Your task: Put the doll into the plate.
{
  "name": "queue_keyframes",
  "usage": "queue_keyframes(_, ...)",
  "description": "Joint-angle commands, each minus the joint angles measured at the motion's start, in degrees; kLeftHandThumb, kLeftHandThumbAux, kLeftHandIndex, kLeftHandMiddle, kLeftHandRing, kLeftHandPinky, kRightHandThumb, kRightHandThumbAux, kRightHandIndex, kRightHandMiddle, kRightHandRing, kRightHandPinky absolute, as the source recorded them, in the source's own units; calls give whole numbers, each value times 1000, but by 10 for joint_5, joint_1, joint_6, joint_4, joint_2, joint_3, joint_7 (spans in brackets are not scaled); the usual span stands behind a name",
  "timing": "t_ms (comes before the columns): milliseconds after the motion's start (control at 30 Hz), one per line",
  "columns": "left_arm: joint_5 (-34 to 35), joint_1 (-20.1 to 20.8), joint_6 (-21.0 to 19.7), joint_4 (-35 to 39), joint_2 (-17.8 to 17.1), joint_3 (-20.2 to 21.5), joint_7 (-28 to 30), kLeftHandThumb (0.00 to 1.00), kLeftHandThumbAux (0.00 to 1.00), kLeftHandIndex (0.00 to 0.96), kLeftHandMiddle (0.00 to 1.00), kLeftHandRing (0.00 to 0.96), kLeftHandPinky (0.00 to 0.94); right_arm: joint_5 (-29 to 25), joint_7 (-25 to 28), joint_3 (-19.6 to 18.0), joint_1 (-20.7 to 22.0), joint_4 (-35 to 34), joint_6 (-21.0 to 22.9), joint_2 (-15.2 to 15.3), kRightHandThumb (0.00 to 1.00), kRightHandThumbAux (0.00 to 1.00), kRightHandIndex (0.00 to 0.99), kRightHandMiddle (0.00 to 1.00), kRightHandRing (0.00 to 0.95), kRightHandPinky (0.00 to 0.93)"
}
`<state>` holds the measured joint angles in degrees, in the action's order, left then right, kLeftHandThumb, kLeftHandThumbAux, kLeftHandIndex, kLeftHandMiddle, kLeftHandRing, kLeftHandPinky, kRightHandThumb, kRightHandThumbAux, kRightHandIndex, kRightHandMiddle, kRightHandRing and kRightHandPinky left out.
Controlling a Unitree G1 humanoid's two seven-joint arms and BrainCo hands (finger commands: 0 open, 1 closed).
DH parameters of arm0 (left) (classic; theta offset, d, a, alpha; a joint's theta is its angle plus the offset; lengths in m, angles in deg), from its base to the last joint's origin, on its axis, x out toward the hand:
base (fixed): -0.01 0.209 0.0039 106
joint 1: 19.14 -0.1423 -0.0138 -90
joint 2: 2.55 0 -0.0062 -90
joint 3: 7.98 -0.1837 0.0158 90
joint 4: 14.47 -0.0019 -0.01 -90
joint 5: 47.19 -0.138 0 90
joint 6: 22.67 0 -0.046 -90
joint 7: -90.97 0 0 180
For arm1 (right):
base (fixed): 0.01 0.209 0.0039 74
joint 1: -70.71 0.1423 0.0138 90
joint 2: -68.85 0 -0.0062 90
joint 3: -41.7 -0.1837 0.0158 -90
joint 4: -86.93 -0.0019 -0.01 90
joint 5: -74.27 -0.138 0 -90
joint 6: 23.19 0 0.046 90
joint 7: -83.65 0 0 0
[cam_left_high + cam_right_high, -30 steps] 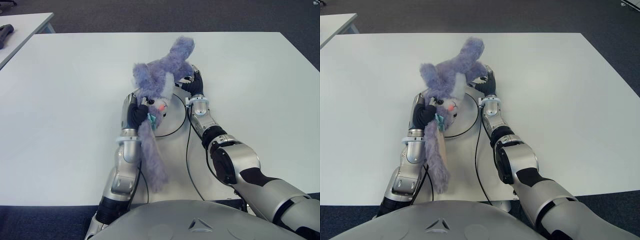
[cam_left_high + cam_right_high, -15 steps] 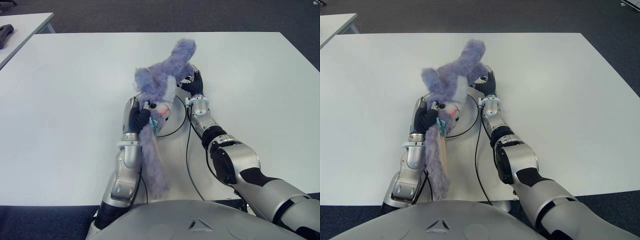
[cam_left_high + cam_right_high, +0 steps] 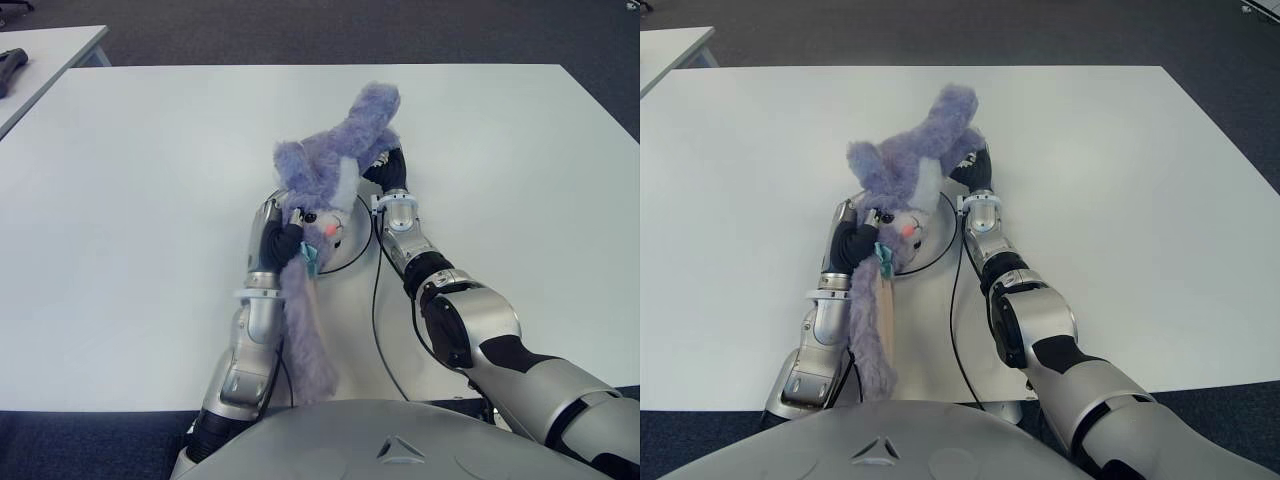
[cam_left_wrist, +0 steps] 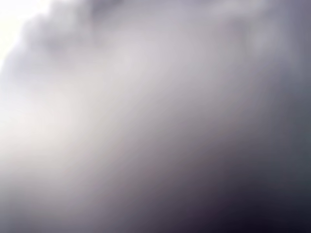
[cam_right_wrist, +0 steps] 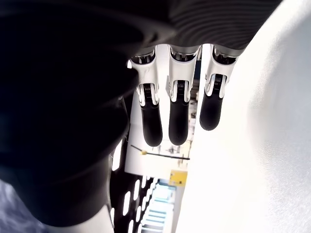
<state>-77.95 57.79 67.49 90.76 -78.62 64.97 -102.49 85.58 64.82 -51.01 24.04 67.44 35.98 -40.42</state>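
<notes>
The round white plate with a dark rim sits near the middle of the white table, and everything else is placed around it. At the plate's left edge is the left hand, its dark fingers curled around the head end of the fluffy purple plush doll with a pink nose patch and a small teal tag. From that grip a long furry ear of the doll trails off the plate toward the robot, lying along the silver left forearm. The left wrist view is filled with blurred grey-purple fur pressed close to the camera, so it adds nothing about the fingers.

Over the plate itself lies the doll's head and body, covering most of the plate's far half; only the near-right arc of the rim shows. A plush limb sticks up and away beyond the plate's far edge.

At the plate's right edge is the right hand, partly hidden behind the doll's body. In the right wrist view its fingers hang extended and side by side with nothing between them. A thin black cable runs from the right wrist along the table beside the plate toward the robot.
</notes>
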Motion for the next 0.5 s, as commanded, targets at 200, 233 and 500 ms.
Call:
queue_keyframes(200,53,-20,17,-149,-34,-7,60,682,705,412,467,458,425,10,-5,8,-134,69,26,-22,26,939,219,273,260,248)
queue_keyframes(233,58,-20,17,-150,-38,-8,66,681,705,411,458,447,414,10,-6,8,-134,69,25,-22,26,939,219,273,260,248)
queue_keyframes(500,79,-39,-16,-86,-65,-12,117,181,533,66,217,242,232,5,-2,5,-134,69,27,-24,17,937,216,269,254,241)
